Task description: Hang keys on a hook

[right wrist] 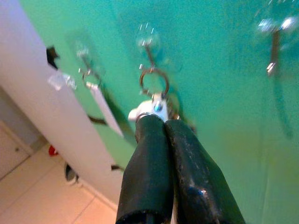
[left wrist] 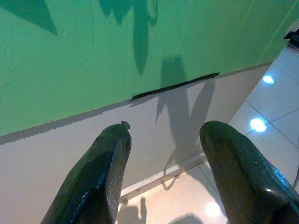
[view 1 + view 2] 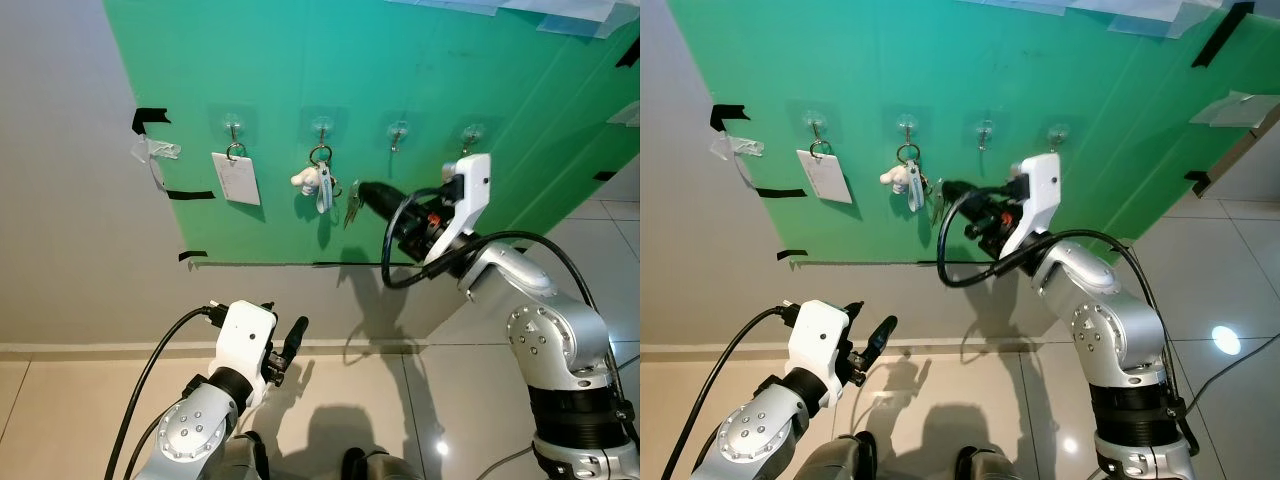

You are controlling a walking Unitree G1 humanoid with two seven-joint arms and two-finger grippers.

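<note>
Right wrist view blurred; key bunch (image 1: pixel 156 108) partly hidden behind the fingertips (image 1: pixel 150 122). Key ring sits on the second hook (image 3: pixel 322 127) of the green board (image 3: pixel 420 80), white charm beside it. Right gripper (image 3: pixel 362 194) raised to the keys, fingers pressed together; actual grip unclear. Left gripper (image 3: pixel 295 335) low, fingers spread, empty.

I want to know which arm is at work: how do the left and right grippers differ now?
The right gripper is raised to the green board, beside the keys hanging on a hook; the left gripper sits low near the floor. The right's fingers are pressed together; the left's fingers are spread apart, holding nothing. Both have black fingers.
</note>
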